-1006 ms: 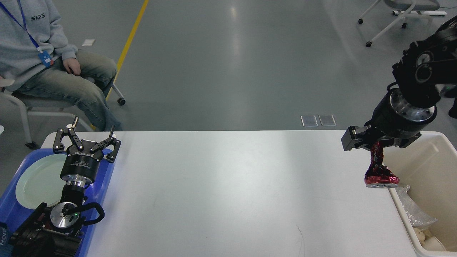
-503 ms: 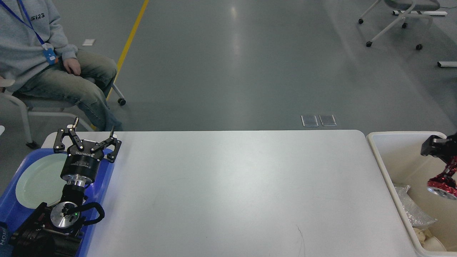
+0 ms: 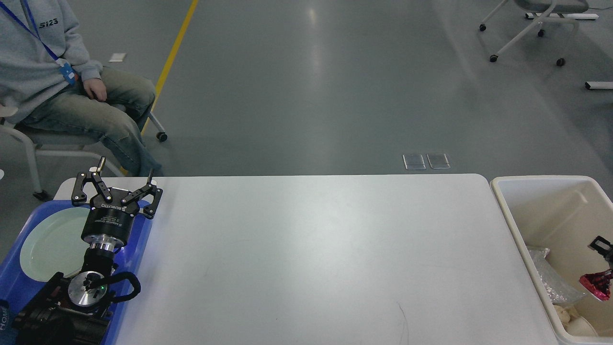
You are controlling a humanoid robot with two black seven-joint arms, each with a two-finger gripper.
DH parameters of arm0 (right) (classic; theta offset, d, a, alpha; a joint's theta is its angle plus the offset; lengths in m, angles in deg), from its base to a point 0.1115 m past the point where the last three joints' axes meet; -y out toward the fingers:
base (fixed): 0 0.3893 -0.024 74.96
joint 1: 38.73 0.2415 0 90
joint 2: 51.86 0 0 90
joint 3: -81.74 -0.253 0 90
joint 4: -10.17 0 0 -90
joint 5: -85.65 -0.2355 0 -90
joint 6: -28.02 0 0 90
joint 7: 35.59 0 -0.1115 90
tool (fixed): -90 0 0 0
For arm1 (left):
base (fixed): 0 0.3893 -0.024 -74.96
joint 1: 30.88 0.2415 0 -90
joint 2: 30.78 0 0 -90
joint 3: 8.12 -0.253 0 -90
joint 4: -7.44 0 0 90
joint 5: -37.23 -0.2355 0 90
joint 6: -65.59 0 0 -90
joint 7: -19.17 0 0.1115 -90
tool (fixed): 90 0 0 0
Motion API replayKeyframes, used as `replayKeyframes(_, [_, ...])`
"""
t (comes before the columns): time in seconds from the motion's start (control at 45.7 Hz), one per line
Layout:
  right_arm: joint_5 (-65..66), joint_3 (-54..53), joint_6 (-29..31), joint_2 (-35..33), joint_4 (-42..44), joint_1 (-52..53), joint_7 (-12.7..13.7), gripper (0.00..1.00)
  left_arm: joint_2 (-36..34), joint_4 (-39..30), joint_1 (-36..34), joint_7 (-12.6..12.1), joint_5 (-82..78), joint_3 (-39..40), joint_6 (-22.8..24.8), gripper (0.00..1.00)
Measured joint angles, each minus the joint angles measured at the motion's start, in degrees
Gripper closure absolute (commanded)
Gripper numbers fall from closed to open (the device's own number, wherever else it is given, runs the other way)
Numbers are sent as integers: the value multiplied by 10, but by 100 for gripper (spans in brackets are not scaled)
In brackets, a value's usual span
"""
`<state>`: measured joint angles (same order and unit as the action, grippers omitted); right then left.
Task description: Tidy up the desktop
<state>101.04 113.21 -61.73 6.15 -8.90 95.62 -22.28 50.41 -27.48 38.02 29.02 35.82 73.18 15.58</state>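
A: Containers on the desktop [image 3: 316, 249]?
B: Two. Blue tray [image 3: 139, 258] at its left end holds one pale green plate [image 3: 50, 242]. Beige bin [image 3: 550, 215] just off its right end holds one clear crumpled plastic [image 3: 548, 278], whitish lumps [image 3: 572, 321] low in the corner, and a red foil wrapper [image 3: 595, 283] at the frame edge.
A: Grippers?
B: Left gripper [image 3: 125, 178] over the tray, fingers spread, holding nothing. Right gripper [image 3: 604, 248] barely in view above the wrapper; finger state cannot be told.
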Motion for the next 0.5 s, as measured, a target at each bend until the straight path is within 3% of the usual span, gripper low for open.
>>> replayKeyframes(0.066, [-5, -1, -58, 68, 75, -55, 0, 100, 0, 0, 0, 0, 0, 0, 0, 4])
replayKeyframes(0.175, [-7, 0, -110, 121, 138, -97, 0, 100, 0, 0, 0, 0, 0, 0, 0, 4])
replayKeyframes(0.372, [-9, -1, -138, 148, 163, -121, 1, 100, 0, -1, 0, 0, 0, 0, 0, 4])
replayKeyframes(0.394, [-9, -1, -139, 149, 163, -122, 1, 95, 0, -1, 0, 0, 0, 0, 0, 4])
replayKeyframes(0.459, [-9, 0, -139, 149, 164, -124, 1, 29, 0, -1, 0, 0, 0, 0, 0, 4])
replayKeyframes(0.481, [-9, 1, -140, 149, 164, -124, 1, 14, 0, -1, 0, 0, 0, 0, 0, 4])
replayKeyframes(0.503, [-9, 1, -140, 149, 164, -125, 1, 6, 0, -1, 0, 0, 0, 0, 0, 4])
